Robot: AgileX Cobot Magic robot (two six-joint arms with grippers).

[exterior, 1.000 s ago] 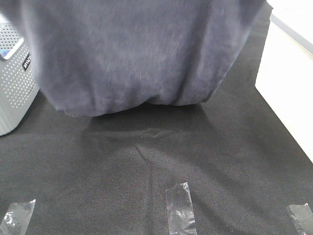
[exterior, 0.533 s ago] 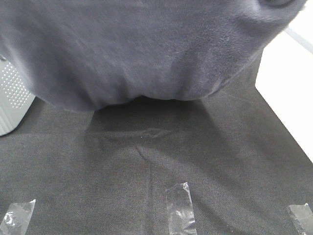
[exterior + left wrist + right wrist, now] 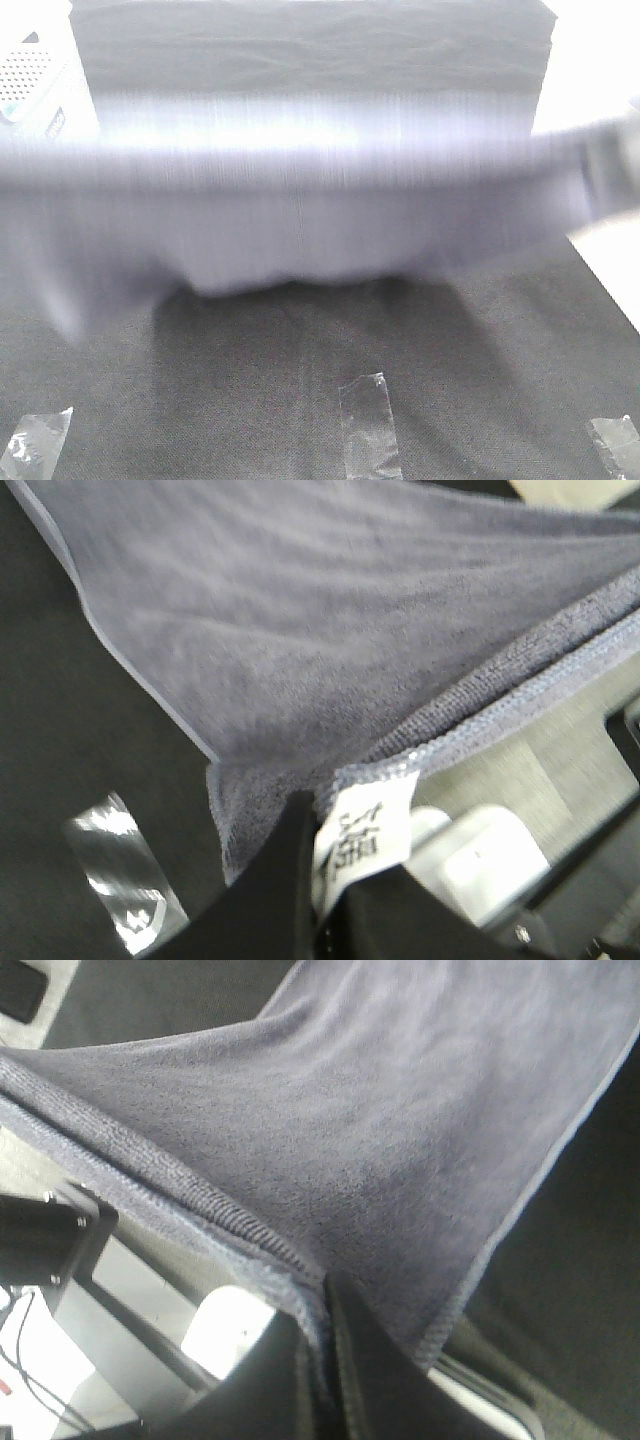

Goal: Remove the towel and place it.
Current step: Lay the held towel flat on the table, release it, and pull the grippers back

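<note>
While you hold it by both ends, the towel (image 3: pixel 300 220) hangs stretched side to side above the black cloth (image 3: pixel 250 400) | left gripper (image 3: pixel 325 855) clamped on its labelled corner | right gripper (image 3: pixel 327 1305) clamped on the opposite hem | neither arm nearer; lower together

the towel (image 3: pixel 300 230) is motion-blurred in the high view.

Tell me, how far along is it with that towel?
Grabbed already: the left claw and right claw each pinch a corner of the towel. In hand: it hangs stretched between them above the black table cover, blurred as if moving. Left: laying it down and letting go.
</note>
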